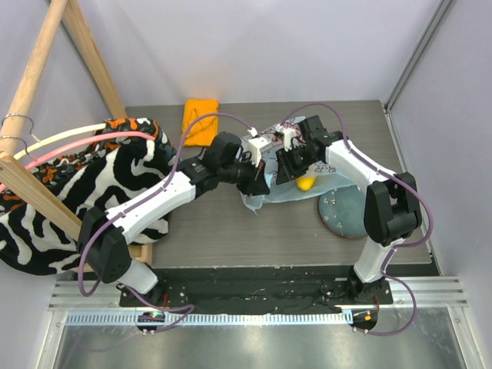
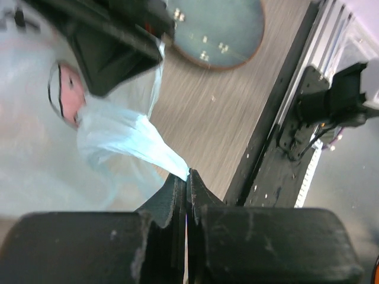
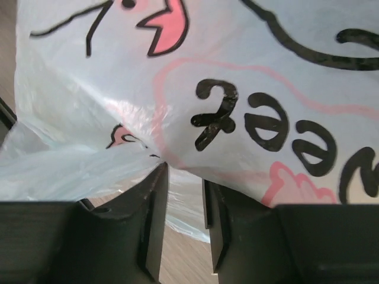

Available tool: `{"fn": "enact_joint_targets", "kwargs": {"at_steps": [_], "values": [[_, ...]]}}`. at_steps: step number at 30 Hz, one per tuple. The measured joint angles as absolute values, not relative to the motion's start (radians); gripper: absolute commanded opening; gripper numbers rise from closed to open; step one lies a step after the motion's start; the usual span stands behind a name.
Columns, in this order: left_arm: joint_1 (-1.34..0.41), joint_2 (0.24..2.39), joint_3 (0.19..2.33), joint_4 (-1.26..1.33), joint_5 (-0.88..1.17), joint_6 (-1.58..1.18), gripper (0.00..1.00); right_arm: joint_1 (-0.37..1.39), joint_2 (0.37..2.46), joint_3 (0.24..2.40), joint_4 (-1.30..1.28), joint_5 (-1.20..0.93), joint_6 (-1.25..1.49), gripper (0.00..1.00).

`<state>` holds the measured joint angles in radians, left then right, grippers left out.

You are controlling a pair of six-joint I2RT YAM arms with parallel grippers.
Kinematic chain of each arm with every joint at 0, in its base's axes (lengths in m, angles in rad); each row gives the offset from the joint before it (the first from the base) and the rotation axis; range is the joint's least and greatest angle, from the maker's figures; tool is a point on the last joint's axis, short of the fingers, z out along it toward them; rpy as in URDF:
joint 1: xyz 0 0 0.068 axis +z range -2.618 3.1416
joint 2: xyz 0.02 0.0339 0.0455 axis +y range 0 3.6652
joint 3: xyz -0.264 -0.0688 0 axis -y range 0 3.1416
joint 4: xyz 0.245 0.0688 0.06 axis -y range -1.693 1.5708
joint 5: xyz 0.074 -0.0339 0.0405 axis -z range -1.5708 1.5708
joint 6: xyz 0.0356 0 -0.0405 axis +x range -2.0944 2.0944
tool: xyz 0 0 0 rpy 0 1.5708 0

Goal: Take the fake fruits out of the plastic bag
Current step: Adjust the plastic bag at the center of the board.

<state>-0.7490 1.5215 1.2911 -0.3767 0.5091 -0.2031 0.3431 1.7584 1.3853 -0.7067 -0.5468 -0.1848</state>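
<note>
The light-blue plastic bag (image 1: 264, 192) with pink cartoon prints lies crumpled at the table's middle, between my two grippers. One yellow fake fruit (image 1: 306, 183) shows at its right edge; any others are hidden. My left gripper (image 2: 188, 175) is shut on a thin corner of the plastic bag (image 2: 118, 136), which stretches taut from the fingertips. My right gripper (image 3: 185, 174) has a narrow gap between its fingers. The plastic bag (image 3: 237, 89) is draped over its tips and fills that view. From above, the left gripper (image 1: 254, 178) and the right gripper (image 1: 288, 171) sit close together over the bag.
A teal round plate (image 1: 344, 214) lies right of the bag, also in the left wrist view as the plate (image 2: 222, 29). A folded orange cloth (image 1: 201, 121) lies at the back. A zebra-striped cloth (image 1: 92, 184) hangs on a wooden rack (image 1: 46, 69) at the left.
</note>
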Motion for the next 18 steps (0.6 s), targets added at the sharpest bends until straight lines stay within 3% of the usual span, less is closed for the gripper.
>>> {"fn": "enact_joint_targets", "kwargs": {"at_steps": [4, 8, 18], "values": [[-0.741, 1.47, 1.216, -0.392, 0.503, -0.203, 0.0, 0.346, 1.768, 1.365, -0.656, -0.518, -0.064, 0.6], [-0.734, 1.432, 1.211, -0.403, 0.509, -0.199, 0.0, 0.352, 1.776, 1.373, -0.616, -0.451, 0.033, 0.72], [-0.687, 1.399, 1.213, -0.393, 0.506, -0.187, 0.0, 0.36, 1.879, 1.558, -0.433, -0.303, 0.143, 0.73]]}}
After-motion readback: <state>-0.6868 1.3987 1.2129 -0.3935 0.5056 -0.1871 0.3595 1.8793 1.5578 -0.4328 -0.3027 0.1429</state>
